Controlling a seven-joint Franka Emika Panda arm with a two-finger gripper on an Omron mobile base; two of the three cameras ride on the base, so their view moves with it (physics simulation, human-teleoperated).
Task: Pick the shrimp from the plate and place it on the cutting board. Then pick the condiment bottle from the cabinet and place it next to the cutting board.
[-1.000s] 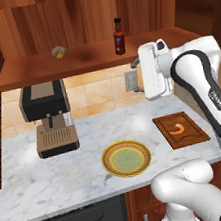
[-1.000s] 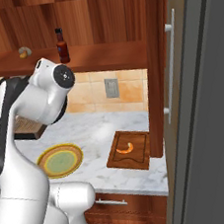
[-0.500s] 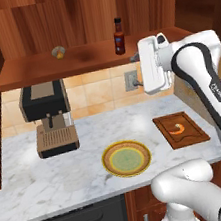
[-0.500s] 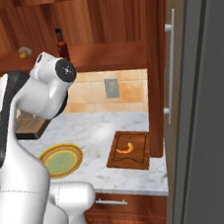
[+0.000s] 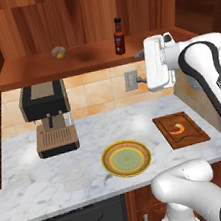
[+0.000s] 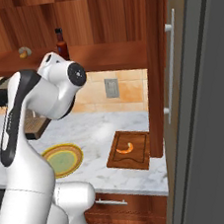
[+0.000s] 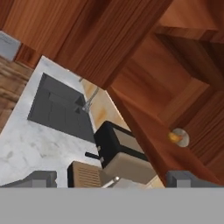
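Left base view shows the small curled orange shrimp (image 5: pixel 177 129) lying on the flat rectangular dark brown wooden cutting board (image 5: pixel 188 137), which rests on the white marble desk (image 5: pixel 67 175) near its right end. To the left of the board, apart from it, sits the round flat plate (image 5: pixel 108 159) with a yellow and brown patterned rim and a pale green centre. A black and tan coffee machine (image 5: pixel 47 117) stands further left on the desk, against the tiled wall. Above, the open reddish-brown wooden wall cabinet (image 5: pixel 77 16) holds the small slim dark brown-red condiment bottle (image 5: pixel 118 36) with a black cap, upright on the plank shelf, and a small round yellowish object with a pale rim (image 5: pixel 59 52) well to the bottle's left. The white arm's end effector (image 5: pixel 139 67) is raised at about shelf height, just right of and below the bottle, not touching it. In the hand view, its two dark fingertips (image 7: pixel 40 178) stand wide apart at the bottom edge with nothing between them, and the coffee machine (image 7: pixel 122 154) and the yellowish object (image 7: pixel 178 137) lie ahead. Right base view shows the shrimp (image 6: pixel 125 148) on the board (image 6: pixel 138 155), the plate (image 6: pixel 74 158) to its left, and the bottle (image 6: pixel 61 42) on the shelf just above the arm's upper joint.
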